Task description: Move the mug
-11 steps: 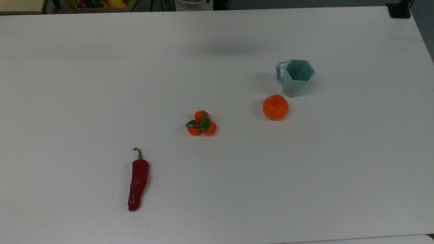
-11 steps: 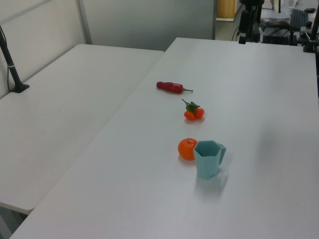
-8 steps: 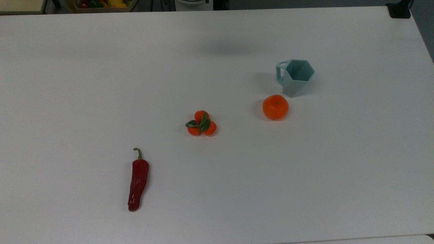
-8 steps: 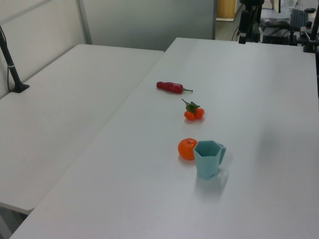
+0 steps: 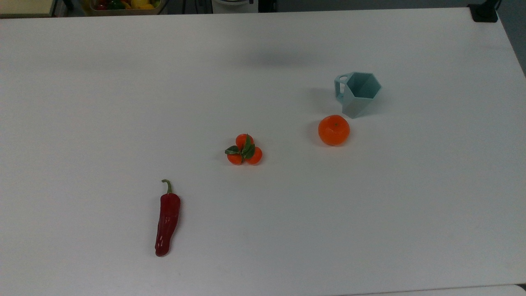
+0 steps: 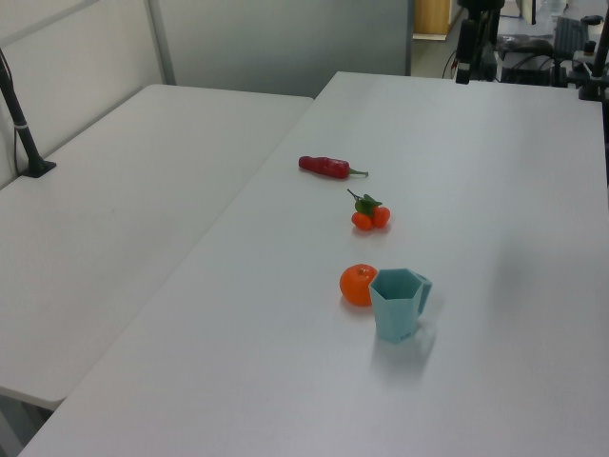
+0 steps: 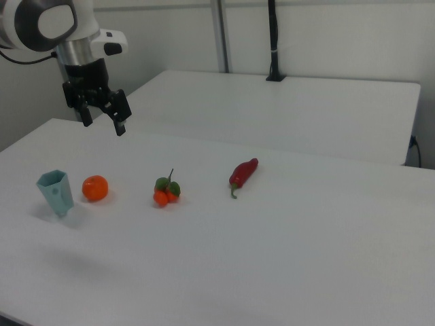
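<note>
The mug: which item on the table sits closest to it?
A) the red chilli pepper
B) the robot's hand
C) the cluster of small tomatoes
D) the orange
D: the orange lies right beside the mug, while the other items lie farther off.

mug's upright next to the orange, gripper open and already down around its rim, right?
Not quite. The mug does stand upright beside the orange, and the gripper is open, but it is not around the rim: in the right view it hangs high above the table, clear of the mug and touching nothing.
</note>
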Robot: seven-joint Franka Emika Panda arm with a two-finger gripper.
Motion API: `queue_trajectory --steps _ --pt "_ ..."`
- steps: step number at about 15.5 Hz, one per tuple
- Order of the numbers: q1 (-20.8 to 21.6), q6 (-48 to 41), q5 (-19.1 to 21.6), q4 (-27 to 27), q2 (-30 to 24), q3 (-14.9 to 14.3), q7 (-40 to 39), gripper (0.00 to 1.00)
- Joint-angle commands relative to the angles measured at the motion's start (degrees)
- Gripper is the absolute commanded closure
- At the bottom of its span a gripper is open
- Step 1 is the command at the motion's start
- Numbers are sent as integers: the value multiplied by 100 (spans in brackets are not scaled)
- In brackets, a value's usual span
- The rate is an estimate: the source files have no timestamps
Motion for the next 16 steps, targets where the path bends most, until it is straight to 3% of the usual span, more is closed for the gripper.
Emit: queue_trajectory --steps 1,5,8,16 --pt "-66 47 32 -182 -77 74 -975 0" --pt "-127 -286 67 -297 -77 65 -2838 0" --pt "-118 -436 23 -420 -77 118 -3763 0" --pt "145 159 67 -1070 -94 557 -3625 0"
